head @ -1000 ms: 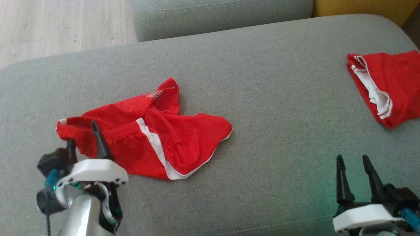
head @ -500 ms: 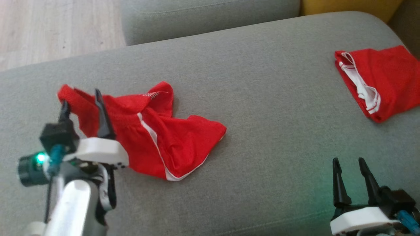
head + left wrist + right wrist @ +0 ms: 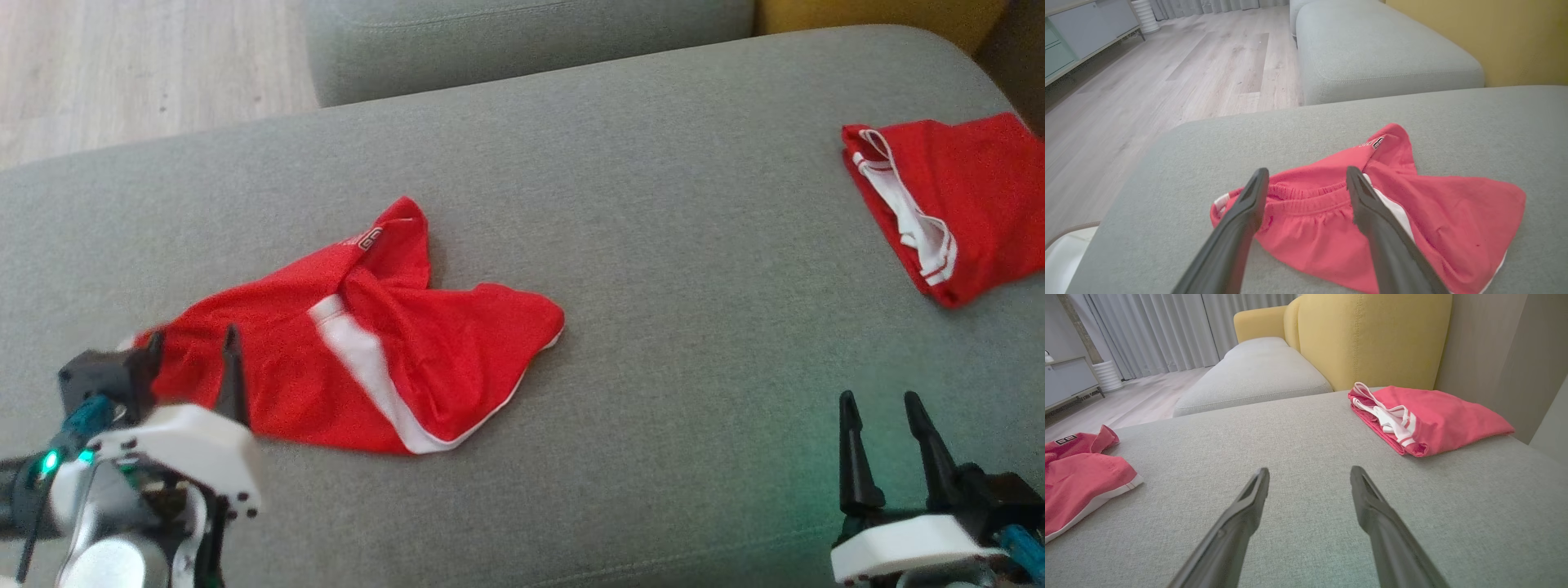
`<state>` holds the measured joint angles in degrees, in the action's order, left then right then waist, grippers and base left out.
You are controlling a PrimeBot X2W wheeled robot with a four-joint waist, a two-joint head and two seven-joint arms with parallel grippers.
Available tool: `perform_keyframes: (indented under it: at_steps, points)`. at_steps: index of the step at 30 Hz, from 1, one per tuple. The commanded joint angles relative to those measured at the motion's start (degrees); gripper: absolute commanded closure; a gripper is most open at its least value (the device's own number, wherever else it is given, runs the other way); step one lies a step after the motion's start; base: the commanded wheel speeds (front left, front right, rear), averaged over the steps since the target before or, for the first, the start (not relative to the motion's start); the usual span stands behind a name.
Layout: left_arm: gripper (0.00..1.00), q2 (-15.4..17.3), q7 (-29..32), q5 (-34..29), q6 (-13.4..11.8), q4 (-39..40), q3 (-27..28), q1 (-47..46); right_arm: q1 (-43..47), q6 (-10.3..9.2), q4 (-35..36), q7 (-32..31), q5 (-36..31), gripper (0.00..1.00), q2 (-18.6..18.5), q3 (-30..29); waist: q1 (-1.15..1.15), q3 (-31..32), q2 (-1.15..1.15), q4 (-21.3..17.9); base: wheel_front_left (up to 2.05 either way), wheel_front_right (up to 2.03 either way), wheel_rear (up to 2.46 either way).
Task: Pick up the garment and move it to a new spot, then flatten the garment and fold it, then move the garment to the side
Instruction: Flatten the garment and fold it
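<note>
**Left gripper open at crumpled red fabric garment with white trim; right gripper open, holding nothing**

The garment lies loose and unfolded on the left-centre of the broad grey fabric cushion. Its elastic waistband faces the left gripper and a white stripe runs across its middle. In the left wrist view, the left gripper's two dark fingers stand spread apart, one to either side of a stretch of waistband. No cloth is pinched between them, and contact with the fabric cannot be confirmed.

The right gripper is at the near right of the cushion with its fingers likewise spread over bare upholstery, well apart from the garment.

A second red garment with white-striped trim, folded flat, rests at the cushion's far right edge. A yellow upholstered sofa back stands behind it. Pale wood flooring lies beyond the cushion's left side.
</note>
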<state>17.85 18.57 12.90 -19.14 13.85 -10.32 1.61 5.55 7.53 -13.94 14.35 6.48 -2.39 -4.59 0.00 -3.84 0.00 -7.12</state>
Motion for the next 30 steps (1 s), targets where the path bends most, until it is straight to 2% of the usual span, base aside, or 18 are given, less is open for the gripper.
perform_keyframes:
  at_steps: [1,5,9,14,17,22,30]
  points:
    - [0.00,2.7,1.0,-0.1,0.1,4.2,3.4,-1.7,-0.2,-0.04,1.9,0.6,-0.2,0.00,-0.5,1.2,0.00,-0.3,0.00,0.7,0.00,0.00,0.00]
    - [0.00,3.1,1.2,-0.1,0.5,5.5,3.1,-1.7,-0.4,-0.04,2.0,0.6,0.0,0.00,-0.5,1.5,0.00,-0.7,0.00,1.5,0.00,0.00,0.00]
    - [0.00,1.7,1.2,0.6,2.8,4.1,-0.3,-5.6,-1.5,-0.04,1.9,0.6,0.0,0.00,-0.5,2.1,0.00,-1.8,0.00,2.2,0.00,0.00,0.00]
    - [0.00,1.3,0.9,-0.7,8.1,-4.4,-6.6,-12.6,-3.5,-0.04,1.9,0.6,0.2,0.00,-0.5,3.2,0.00,-3.6,0.00,1.5,0.00,0.00,0.00]
    - [0.00,0.4,0.7,-1.1,9.8,-11.8,-8.7,-16.1,-3.9,-0.04,1.5,0.6,0.6,0.00,-0.5,3.7,0.00,-4.5,0.00,0.6,0.00,0.00,0.00]
    - [0.00,0.2,0.7,-1.4,10.1,-21.4,-8.8,-20.1,-3.8,-0.04,1.1,0.6,1.0,0.00,-0.5,3.9,0.00,-5.5,0.00,-1.1,0.00,0.00,0.00]
    - [0.00,1.9,1.8,0.2,11.6,-26.9,-7.8,-22.3,-3.4,-0.04,1.2,0.6,1.1,0.00,-0.5,3.6,0.00,-6.3,0.00,-1.8,0.00,0.00,0.00]
